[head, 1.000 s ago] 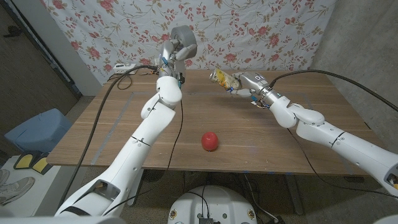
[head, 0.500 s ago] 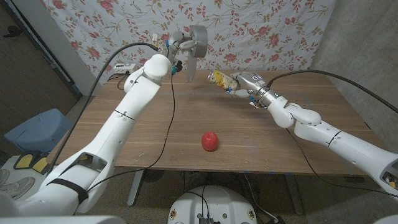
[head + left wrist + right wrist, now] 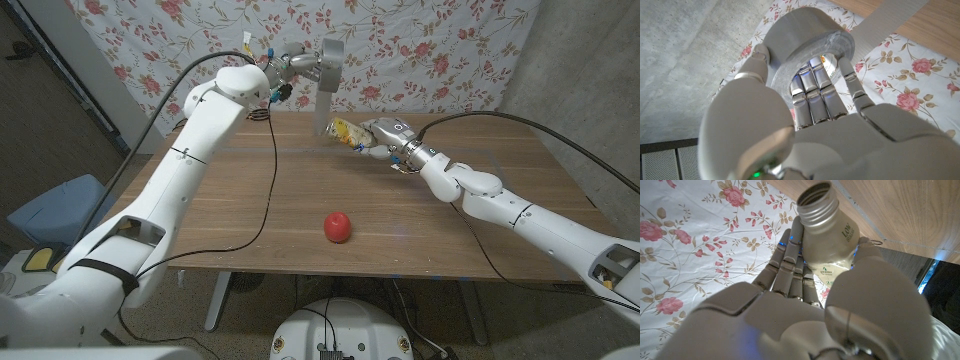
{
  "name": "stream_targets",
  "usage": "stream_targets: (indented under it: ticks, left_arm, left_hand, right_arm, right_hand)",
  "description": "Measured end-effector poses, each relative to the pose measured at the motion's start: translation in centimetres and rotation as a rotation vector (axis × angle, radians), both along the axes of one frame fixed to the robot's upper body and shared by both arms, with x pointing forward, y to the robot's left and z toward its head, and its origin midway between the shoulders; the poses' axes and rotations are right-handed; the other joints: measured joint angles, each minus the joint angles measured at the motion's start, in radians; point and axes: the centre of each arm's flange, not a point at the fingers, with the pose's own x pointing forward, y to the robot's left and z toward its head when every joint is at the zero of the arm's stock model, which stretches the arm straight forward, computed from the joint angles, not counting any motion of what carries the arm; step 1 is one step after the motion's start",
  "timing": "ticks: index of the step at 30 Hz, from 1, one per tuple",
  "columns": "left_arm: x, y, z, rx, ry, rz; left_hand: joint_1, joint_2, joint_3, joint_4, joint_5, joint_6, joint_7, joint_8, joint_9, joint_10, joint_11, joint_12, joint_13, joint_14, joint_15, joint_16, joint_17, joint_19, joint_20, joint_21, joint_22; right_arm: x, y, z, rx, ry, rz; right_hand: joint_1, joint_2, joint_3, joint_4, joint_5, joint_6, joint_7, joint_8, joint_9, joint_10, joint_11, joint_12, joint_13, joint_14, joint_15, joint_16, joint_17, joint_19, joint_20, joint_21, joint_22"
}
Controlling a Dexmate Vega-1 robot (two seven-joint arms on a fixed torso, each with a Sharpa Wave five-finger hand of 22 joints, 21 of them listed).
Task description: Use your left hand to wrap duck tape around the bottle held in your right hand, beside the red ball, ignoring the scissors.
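My left hand (image 3: 298, 62) is raised over the table's far side and holds a grey duct tape roll (image 3: 331, 50). In the left wrist view my fingers (image 3: 812, 95) reach through the core of the roll (image 3: 805, 35). A loose strip of tape (image 3: 324, 100) hangs from the roll down to the end of the bottle (image 3: 346, 130); whether it sticks there I cannot tell. My right hand (image 3: 388, 134) grips that yellow-labelled bottle tilted above the table. In the right wrist view the bottle (image 3: 829, 240) has an open mouth in my right hand (image 3: 790, 315). The red ball (image 3: 338, 226) lies near the front edge.
The wooden table (image 3: 220, 210) carries a white power strip (image 3: 198, 110) at its far left corner. Black cables trail from both arms. A floral cloth (image 3: 430, 50) hangs behind. A blue bin (image 3: 58, 208) stands on the floor to the left.
My left arm has swung the tape roll to the right, toward the bottle, and a strip now hangs down to it. My right hand has shifted the bottle slightly left.
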Motion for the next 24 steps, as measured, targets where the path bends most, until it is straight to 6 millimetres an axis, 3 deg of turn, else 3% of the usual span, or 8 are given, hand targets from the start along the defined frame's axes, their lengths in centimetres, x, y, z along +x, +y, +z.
stream_targets:
  ticks: [14, 24]
  left_arm:
    - [-0.5, -1.1, 1.6, 0.037, 0.054, -0.072]
    - [-1.9, -1.9, 2.6, 0.049, 0.052, -0.093]
  left_hand:
    - [0.007, -0.007, -0.004, 0.004, -0.002, 0.003, 0.009, -0.007, 0.000, 0.005, 0.005, 0.000, 0.000, 0.012, -0.005, -0.008, -0.001, 0.000, 0.000, 0.015, 0.001]
    - [0.012, -0.012, -0.008, 0.008, -0.002, 0.006, 0.012, -0.014, 0.000, 0.011, 0.011, -0.008, 0.000, 0.020, -0.005, -0.009, 0.001, 0.000, 0.000, 0.023, 0.001]
  right_arm:
    - [0.9, 1.5, 0.2, -0.019, 0.008, 0.010]
    - [1.6, 2.2, 0.1, -0.025, 0.021, 0.011]
  right_hand:
    - [0.000, 0.000, -0.004, 0.004, 0.004, 0.003, -0.003, -0.007, 0.000, 0.000, 0.000, -0.004, -0.001, 0.004, -0.004, -0.008, 0.011, -0.003, 0.003, 0.008, 0.000]
    - [0.000, 0.000, -0.004, 0.004, 0.004, 0.003, -0.003, -0.011, 0.001, 0.001, 0.000, -0.008, 0.001, 0.004, -0.004, -0.008, 0.015, -0.003, 0.004, 0.015, -0.005]
